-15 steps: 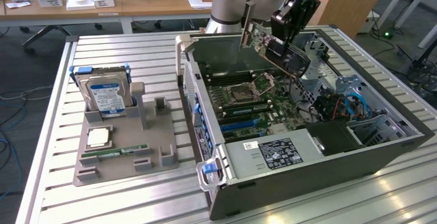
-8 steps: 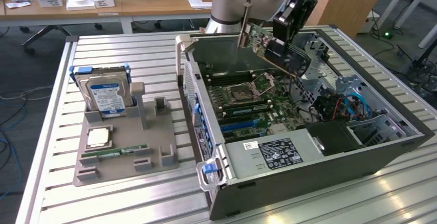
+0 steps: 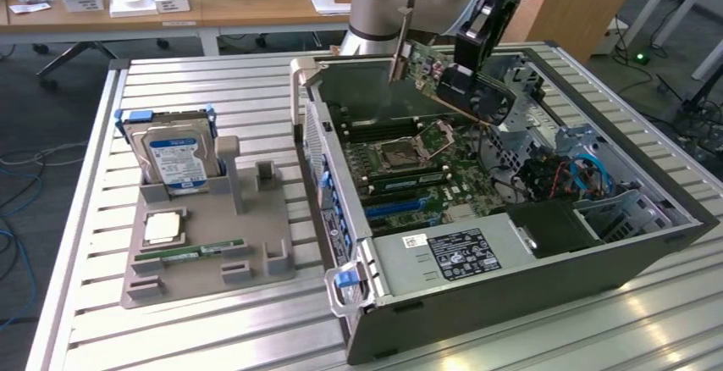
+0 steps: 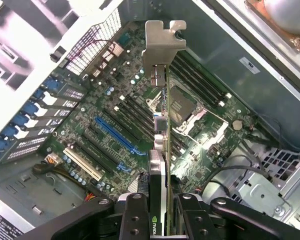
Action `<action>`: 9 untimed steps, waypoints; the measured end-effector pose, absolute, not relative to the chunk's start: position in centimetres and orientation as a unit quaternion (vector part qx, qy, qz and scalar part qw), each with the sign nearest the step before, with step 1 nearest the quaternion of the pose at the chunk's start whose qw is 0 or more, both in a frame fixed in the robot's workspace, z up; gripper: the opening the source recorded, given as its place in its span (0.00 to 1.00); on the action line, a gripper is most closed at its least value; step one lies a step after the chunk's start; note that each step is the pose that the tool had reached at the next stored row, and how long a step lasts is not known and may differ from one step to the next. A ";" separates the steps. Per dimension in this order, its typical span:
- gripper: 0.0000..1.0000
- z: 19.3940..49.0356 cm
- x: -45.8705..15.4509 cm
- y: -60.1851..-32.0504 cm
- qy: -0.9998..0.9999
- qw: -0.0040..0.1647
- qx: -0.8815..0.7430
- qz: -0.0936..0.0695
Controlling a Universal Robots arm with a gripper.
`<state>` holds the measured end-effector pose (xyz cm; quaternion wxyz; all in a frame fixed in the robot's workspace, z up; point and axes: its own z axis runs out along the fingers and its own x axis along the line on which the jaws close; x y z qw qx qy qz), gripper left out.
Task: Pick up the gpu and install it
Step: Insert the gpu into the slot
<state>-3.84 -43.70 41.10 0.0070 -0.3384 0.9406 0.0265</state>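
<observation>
The gpu [image 3: 433,66] hangs tilted in the air above the open computer case [image 3: 509,244], over the motherboard [image 3: 429,168]. My gripper [image 3: 472,47] is shut on its upper edge. The wrist view looks along the card [image 4: 163,125] edge-on, its silvery bracket [image 4: 163,42] at the far end. The black fingers [image 4: 135,215] clamp it from both sides, my gripper [image 4: 162,222] centred on the card. Below it lie the motherboard's expansion slots, among them a long blue one [image 4: 115,136] and a cream one [image 4: 82,164].
On the exterior view's left a grey parts tray [image 3: 203,274] holds a blue-labelled hard drive [image 3: 175,157], a processor chip [image 3: 164,227] and a green RAM stick [image 3: 186,253]. Inside the case sit the CPU socket [image 3: 412,145], power supply [image 3: 452,255] and drive cage [image 4: 275,185].
</observation>
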 end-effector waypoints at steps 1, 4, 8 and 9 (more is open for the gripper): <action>0.27 41.1 -3.8 -43.7 0.940 0.007 -0.339 0.027; 0.27 41.1 -3.8 -43.7 0.940 0.007 -0.339 0.027; 0.27 41.1 -3.8 -43.7 0.940 0.007 -0.339 0.027; 0.27 41.1 -3.8 -43.7 0.940 0.007 -0.339 0.027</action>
